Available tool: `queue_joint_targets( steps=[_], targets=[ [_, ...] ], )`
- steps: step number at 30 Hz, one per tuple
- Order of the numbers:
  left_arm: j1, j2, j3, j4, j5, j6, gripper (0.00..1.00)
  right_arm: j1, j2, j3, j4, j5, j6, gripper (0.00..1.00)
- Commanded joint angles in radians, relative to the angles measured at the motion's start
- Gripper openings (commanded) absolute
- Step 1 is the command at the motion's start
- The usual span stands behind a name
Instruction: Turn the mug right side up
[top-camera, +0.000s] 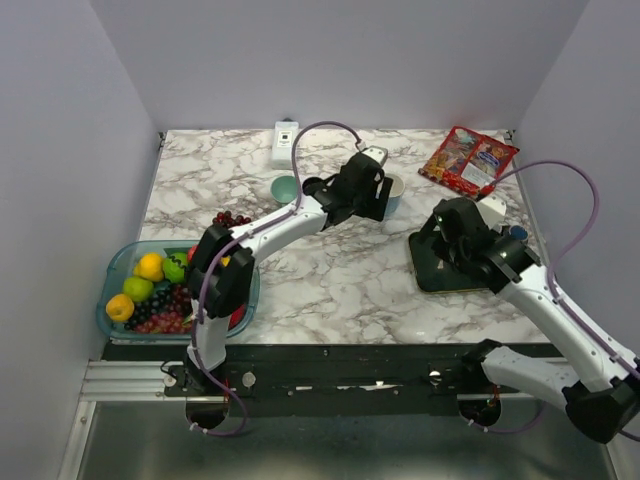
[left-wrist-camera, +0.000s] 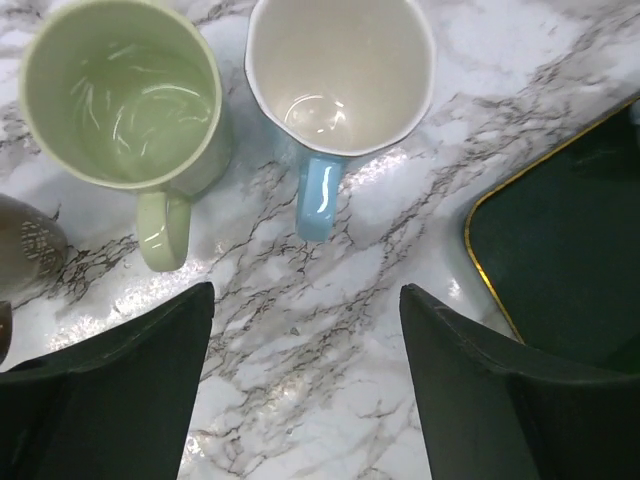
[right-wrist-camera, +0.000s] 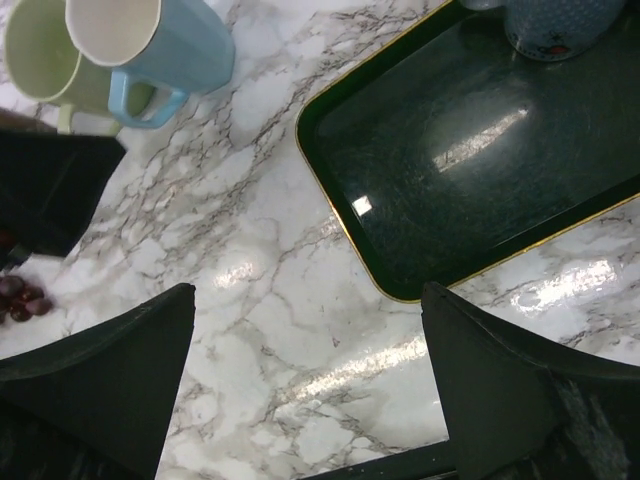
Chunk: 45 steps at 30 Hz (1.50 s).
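The light blue mug (left-wrist-camera: 340, 75) with a white inside stands upright on the marble, mouth up, its handle (left-wrist-camera: 320, 195) pointing toward my left gripper. It also shows as the mug (top-camera: 394, 188) and the mug (right-wrist-camera: 165, 45). My left gripper (left-wrist-camera: 305, 300) hangs just short of that handle, open, with only bare marble between its fingers (left-wrist-camera: 150, 380). From above, the left gripper (top-camera: 378, 198) is right beside the mug. My right gripper (right-wrist-camera: 305, 295) is open over the marble at the near left corner of the black tray (right-wrist-camera: 480, 150), holding nothing; from above, this gripper (top-camera: 437, 240) is over the tray's left side.
A pale green mug (left-wrist-camera: 120, 95) stands upright close to the blue one's left side. A small patterned cup (right-wrist-camera: 560, 25) sits on the tray. A fruit-filled tub (top-camera: 113, 275), loose grapes (top-camera: 232, 217), a white box (top-camera: 285, 143) and a red snack packet (top-camera: 468, 160) lie around.
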Motion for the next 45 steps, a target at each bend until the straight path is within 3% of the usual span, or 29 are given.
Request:
queue_joint_targets(
  steps=[1,4,8,14,21,31,45],
  targets=[
    [-0.001,-0.184,-0.108,0.099,-0.014,-0.031,0.86,-0.062,0.097,0.081,-0.012,0.095,0.041,1.00],
    [-0.002,-0.293,-0.199,0.108,-0.037,-0.023,0.89,-0.157,0.194,0.114,-0.013,0.076,0.058,0.99],
    [0.001,-0.464,-0.299,0.076,-0.059,0.017,0.93,-0.321,0.321,0.163,-0.009,-0.019,0.101,0.88],
    [0.020,-0.650,-0.415,-0.015,-0.117,0.106,0.99,-0.468,0.544,0.283,-0.042,-0.098,0.237,0.88],
    [0.132,-0.840,-0.605,0.059,0.084,0.143,0.99,-0.542,0.758,0.413,-0.200,-0.118,0.495,0.88],
    [0.226,-0.801,-0.646,0.133,0.321,0.060,0.99,-0.596,0.897,0.464,-0.303,-0.087,0.671,0.84],
    [0.243,-0.738,-0.636,0.145,0.383,0.025,0.99,-0.619,0.952,0.463,-0.311,-0.081,0.682,0.81]
  ],
)
